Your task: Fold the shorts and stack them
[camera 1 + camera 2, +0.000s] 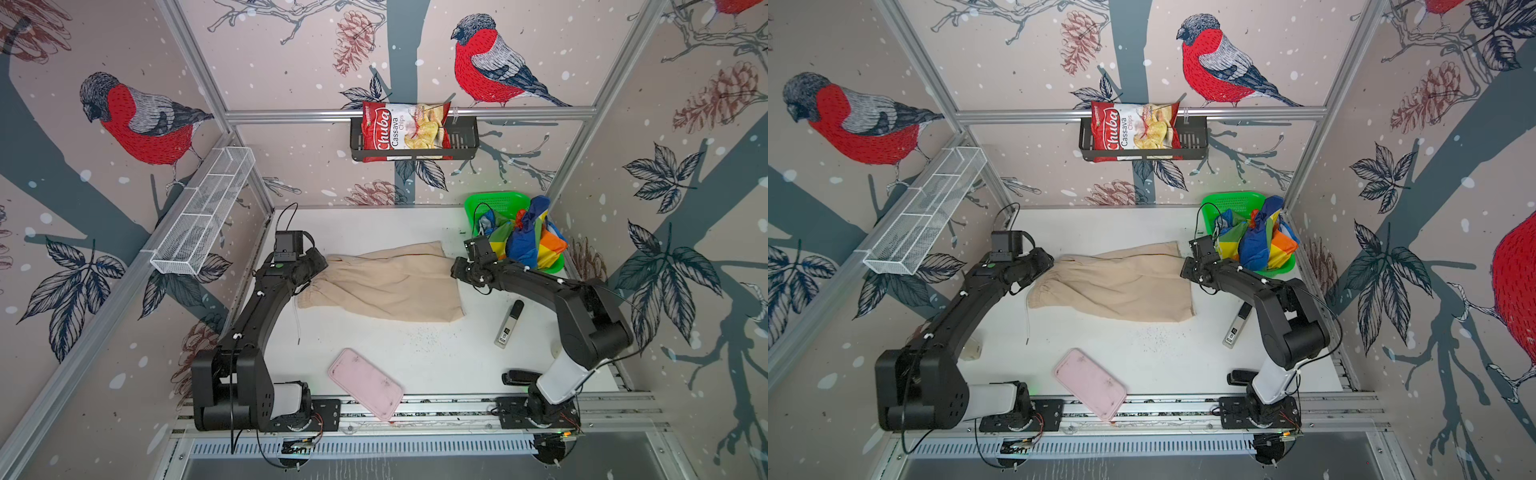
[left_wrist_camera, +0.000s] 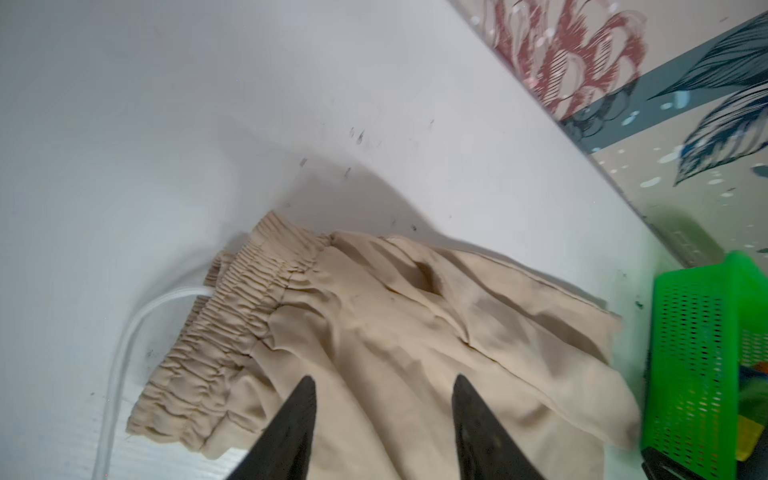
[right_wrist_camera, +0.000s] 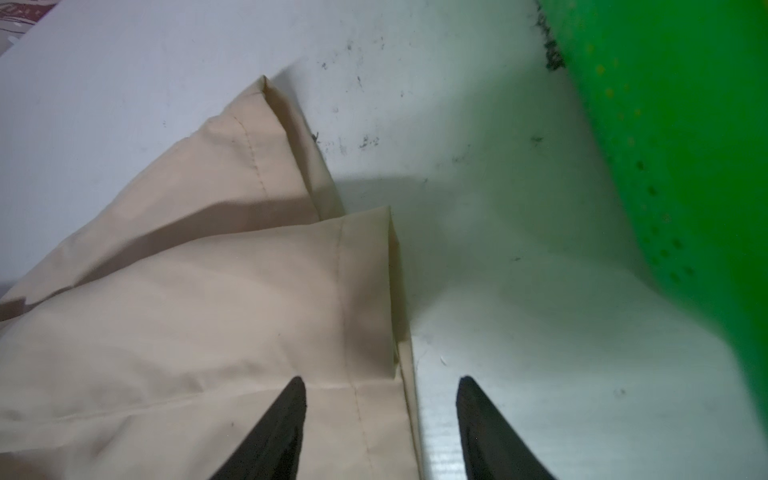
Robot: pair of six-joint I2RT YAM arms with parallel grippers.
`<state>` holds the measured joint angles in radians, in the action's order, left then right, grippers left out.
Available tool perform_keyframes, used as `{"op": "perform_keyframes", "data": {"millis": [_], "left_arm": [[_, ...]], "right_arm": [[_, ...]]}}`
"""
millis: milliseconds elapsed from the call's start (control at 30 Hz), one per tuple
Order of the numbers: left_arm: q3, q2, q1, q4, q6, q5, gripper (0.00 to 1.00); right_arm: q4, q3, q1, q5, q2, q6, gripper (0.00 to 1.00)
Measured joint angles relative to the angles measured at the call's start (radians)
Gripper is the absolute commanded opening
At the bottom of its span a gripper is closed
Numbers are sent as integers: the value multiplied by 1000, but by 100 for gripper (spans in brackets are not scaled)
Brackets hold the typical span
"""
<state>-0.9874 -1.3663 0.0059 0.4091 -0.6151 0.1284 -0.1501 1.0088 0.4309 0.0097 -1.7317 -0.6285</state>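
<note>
The left gripper [image 2: 382, 380] stood part open and empty over the left end of the beige shorts [image 1: 386, 282], flat mid-table. The right gripper [image 3: 380, 380], part open and empty too, was at their right edge. Far right, the striped shorts [image 1: 528, 237] sat in the green basket [image 1: 494, 203].

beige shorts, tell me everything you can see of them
The beige shorts are plain matte cloth, lying flat but wrinkled on the table, one leg over the other. The gathered elastic waistband faces the left arm, its white drawstring trailing on the table; stitched hems face the right. The open left tool and right tool hang over either end, gripping nothing.
</note>
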Motion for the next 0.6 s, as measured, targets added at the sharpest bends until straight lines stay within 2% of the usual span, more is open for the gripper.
{"op": "perform_keyframes", "data": {"millis": [67, 167, 233, 300, 400, 600], "left_arm": [[0, -34, -7, 5, 2, 0, 51], [-16, -71, -32, 14, -2, -14, 52], [-42, -92, -54, 13, -7, -27, 51], [-57, -116, -69, 10, -12, -43, 47], [-61, -149, -74, 13, -18, -74, 41], [-80, -185, -74, 22, -40, -133, 36]], "right_arm": [[18, 2, -10, -31, -31, 0, 56], [46, 10, -26, -86, -70, 1, 34], [63, 18, -34, -119, -89, 1, 14], [74, 27, -36, -139, -97, 1, 4], [91, 42, -45, -170, -97, 1, 0], [98, 134, -105, -200, -103, 2, 2]]}}
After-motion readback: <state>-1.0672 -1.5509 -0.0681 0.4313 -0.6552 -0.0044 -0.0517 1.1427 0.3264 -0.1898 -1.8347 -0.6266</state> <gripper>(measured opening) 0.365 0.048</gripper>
